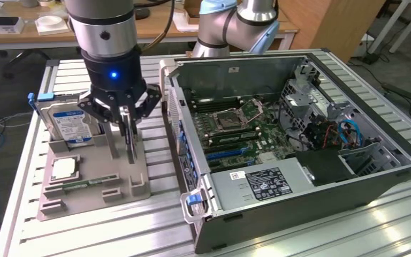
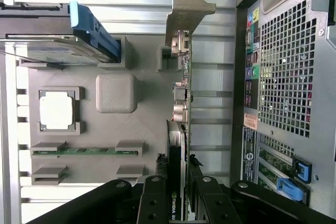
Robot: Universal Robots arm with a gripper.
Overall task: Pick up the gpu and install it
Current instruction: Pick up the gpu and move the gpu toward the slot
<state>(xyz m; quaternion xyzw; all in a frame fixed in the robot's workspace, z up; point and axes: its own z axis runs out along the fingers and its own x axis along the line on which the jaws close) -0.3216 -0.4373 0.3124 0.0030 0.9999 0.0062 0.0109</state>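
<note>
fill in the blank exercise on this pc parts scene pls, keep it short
The thin black gpu card hangs ___ above the grey plastic holder tray. The gripper closes on the card's ___ edge. The silver hard drive with blue-white label stands on the exterior view's ___ of the card.
Answers: upright; top; left

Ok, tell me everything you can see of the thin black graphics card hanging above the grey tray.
The thin black graphics card hangs upright, edge-on, above the grey plastic tray, beside the silver hard drive. A silver metal bracket caps one end; the gripper is shut on its upper edge.
</note>
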